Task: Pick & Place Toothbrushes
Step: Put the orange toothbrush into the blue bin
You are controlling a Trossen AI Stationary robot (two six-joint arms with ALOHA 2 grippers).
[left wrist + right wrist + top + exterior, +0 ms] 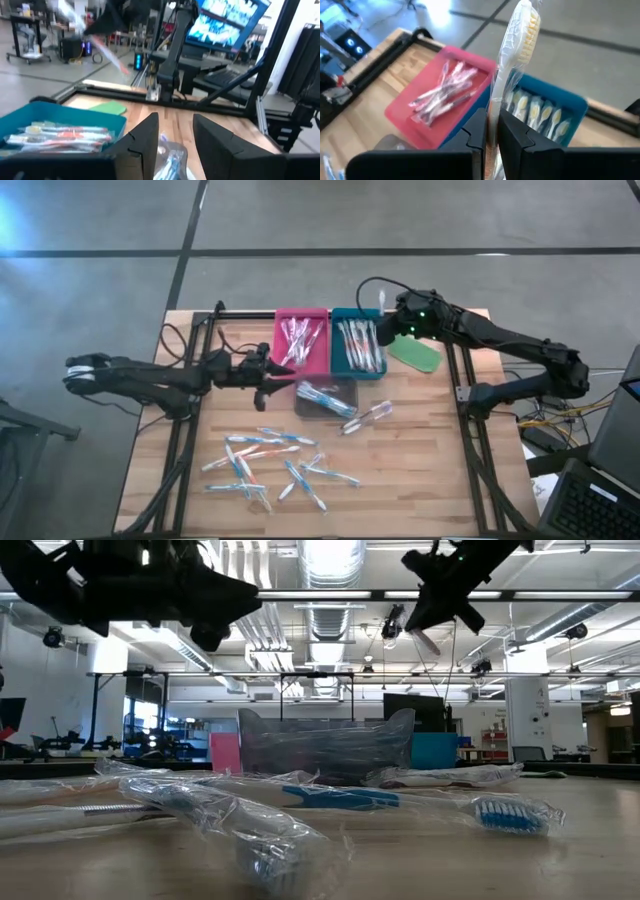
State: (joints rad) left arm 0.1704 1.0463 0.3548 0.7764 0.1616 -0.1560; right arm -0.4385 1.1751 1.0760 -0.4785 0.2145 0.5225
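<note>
The right gripper (492, 132) is clamped on 1 wrapped toothbrush (512, 55), which stands up out of the nearly closed fingers with its bristle head at the top; in the high view this gripper (392, 320) hangs above the teal tray (358, 368), whose toothbrushes lie side by side in a row. The pink tray (322, 345) just beside it holds a loose bundle of wrapped brushes with pink accents. The left gripper (283, 375) sits near the pink tray's front edge with its fingers parted and nothing between them; the left wrist view shows the gap between its fingers (145, 142) empty, with a wrapped blue brush lying in the clear bin below. In front of the trays stands a clear bin (346, 389) with blue-accented brushes in it, 1 more brush (366, 417) lies just beside it, and a loose scatter of toothbrushes (270, 465) is spread over the near part of the wooden table (420, 470). A flat green piece (415, 353) lies beside the teal tray. Beyond the table is a large open room with a grey floor, ceiling lights, ducts, monitors and workbenches.
</note>
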